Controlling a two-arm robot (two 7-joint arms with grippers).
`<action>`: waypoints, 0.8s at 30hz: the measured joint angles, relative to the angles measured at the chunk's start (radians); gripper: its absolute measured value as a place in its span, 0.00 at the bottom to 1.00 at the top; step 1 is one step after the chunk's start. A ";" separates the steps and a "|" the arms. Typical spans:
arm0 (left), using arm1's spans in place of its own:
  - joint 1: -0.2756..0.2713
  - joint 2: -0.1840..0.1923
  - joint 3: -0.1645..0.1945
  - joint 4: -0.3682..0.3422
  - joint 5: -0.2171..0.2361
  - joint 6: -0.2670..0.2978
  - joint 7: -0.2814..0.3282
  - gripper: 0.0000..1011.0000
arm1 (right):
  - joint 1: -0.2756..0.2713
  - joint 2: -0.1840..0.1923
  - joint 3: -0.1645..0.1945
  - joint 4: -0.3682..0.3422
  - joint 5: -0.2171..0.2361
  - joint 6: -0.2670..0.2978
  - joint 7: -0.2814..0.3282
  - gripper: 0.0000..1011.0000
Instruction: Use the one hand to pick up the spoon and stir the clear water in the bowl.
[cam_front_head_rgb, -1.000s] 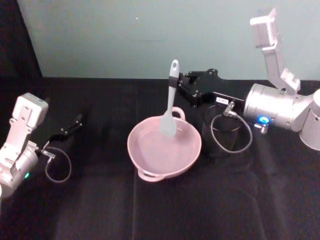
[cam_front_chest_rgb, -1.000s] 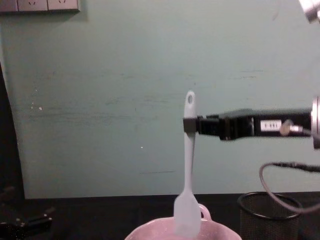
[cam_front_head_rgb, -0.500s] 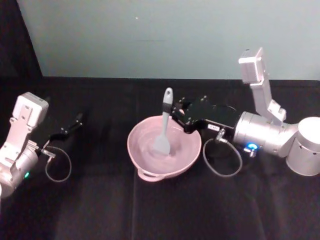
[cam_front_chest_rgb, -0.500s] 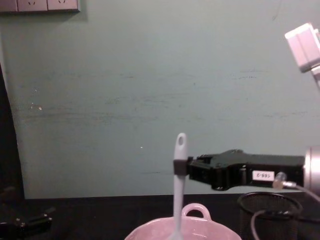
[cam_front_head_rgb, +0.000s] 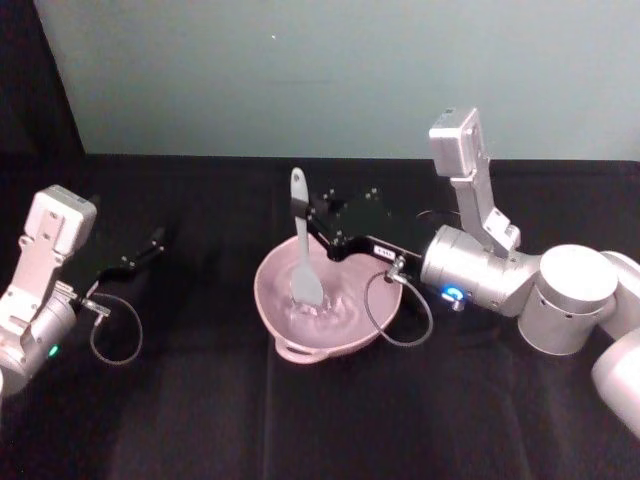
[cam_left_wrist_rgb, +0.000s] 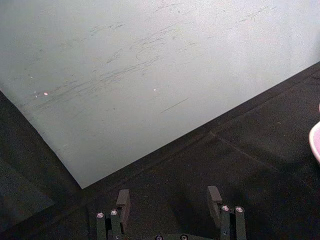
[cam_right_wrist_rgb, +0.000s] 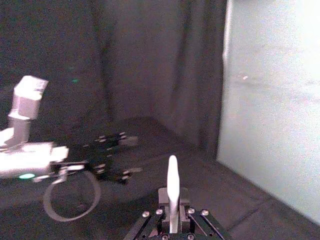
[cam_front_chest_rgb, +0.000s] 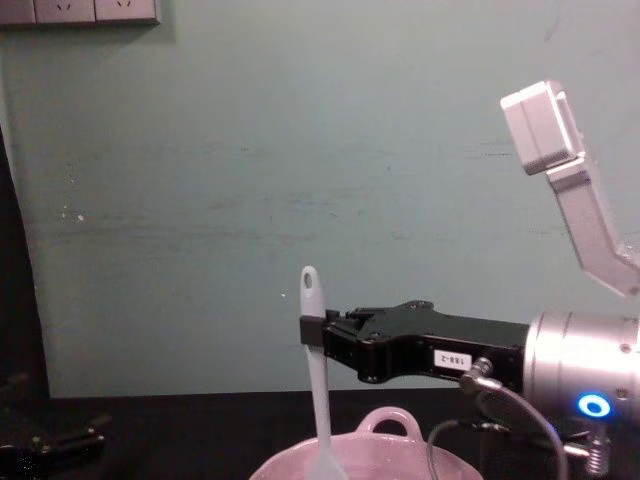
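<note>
Black cloth (cam_front_head_rgb: 200, 400): R tool (cam_front_head_rgb: 304, 222) pinches white spoon (cam_front_head_rgb: 299, 255) (flat head in glossy pink bowl (cam_front_head_rgb: 272, 318)); L tool (cam_front_head_rgb: 140, 254) spread, idle left.

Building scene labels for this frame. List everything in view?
spoon: 1, white, upright, head down in the bowl
bowl: 1, pale pink, middle of the table
water: clear, in the bowl, rippled around the spoon head
table: 1, black cloth, under the bowl
wall: 1, teal, behind the table
wall sockets: a row, white, high on the wall at robot's left
right hand: 1, black, above the bowl, shut on the spoon handle
left hand: 1, black, open, parked at the table's left
</note>
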 joint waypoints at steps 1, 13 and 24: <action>0.000 0.000 0.000 0.000 0.000 0.000 0.000 1.00 | 0.005 -0.015 0.003 0.020 -0.021 -0.023 -0.022 0.11; 0.000 0.000 0.000 0.000 0.000 0.000 0.000 1.00 | -0.002 -0.028 0.058 0.052 -0.094 -0.076 -0.113 0.11; 0.000 0.000 0.000 0.000 0.000 0.000 0.000 1.00 | -0.080 0.074 0.108 -0.114 -0.083 0.038 -0.100 0.11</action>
